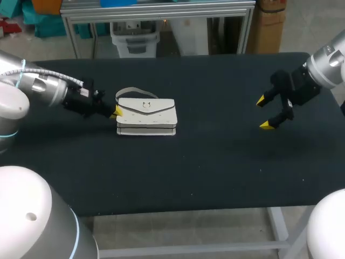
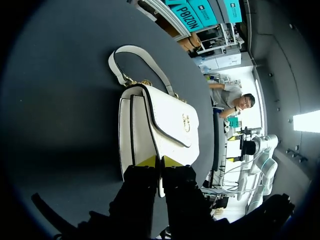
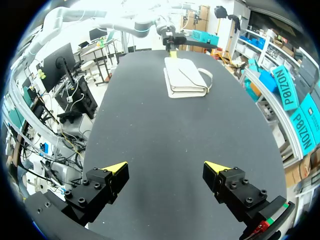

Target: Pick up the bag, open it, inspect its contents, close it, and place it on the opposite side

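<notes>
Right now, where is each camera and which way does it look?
Head view: above and behind the robot, looking down on the table; both arms show.
Left wrist view: on the left arm, looking along the left jaws, shut on the bag.
Right wrist view: on the right arm, looking across the table past the open right jaws.
All share the bag.

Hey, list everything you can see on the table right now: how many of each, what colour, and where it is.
bag: one, white with a flap, lying on the table's left half.
strap: one, pale, attached to the bag, looped on the table along its far side.
table: one, black, under everything.
left tool: one, yellow tips, shut on the bag's left end.
right tool: one, yellow tips, open, above the table's right side, well apart from the bag.
</notes>
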Robot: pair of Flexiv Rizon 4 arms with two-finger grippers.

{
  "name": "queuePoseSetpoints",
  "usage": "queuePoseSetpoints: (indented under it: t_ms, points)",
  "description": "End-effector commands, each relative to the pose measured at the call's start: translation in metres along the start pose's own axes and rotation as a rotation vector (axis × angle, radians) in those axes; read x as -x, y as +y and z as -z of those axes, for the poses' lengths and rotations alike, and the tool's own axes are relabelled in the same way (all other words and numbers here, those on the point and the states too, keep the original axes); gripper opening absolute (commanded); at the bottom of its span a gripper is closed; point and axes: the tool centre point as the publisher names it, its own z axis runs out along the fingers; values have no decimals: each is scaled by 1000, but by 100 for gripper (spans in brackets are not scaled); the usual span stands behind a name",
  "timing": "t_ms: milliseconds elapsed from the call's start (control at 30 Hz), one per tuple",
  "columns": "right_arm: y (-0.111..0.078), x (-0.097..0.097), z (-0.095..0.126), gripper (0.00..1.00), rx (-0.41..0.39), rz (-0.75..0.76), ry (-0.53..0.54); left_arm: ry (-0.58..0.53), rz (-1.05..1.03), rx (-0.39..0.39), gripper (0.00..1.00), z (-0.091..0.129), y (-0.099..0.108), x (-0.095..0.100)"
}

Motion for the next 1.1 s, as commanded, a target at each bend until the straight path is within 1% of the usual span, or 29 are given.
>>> queuePoseSetpoints:
  t_ms: [33,67,133,467,600,767,933,1100]
  points:
    - [-1,0,0,100,2,1,0,15,12,-149,0,-14,10,-7]
    - [-1,0,0,100,2,1,0,21,9,-149,0,-17,13,-8]
    - [-1,0,0,100,2,1,0,30,-3,-106,0,-24,17,-12]
    - [-1,0,0,100,2,1,0,35,-12,-48,0,-53,33,-28]
    - [-1,0,0,100,2,1,0,33,-24,-28,0,-62,33,-33]
    - [-1,0,0,100,2,1,0,38,-46,28,0,-74,35,-40]
    - [-1,0,0,100,2,1,0,40,-53,42,0,-81,33,-45]
    - [-1,0,0,100,2,1,0,48,-41,32,0,-84,32,-49]
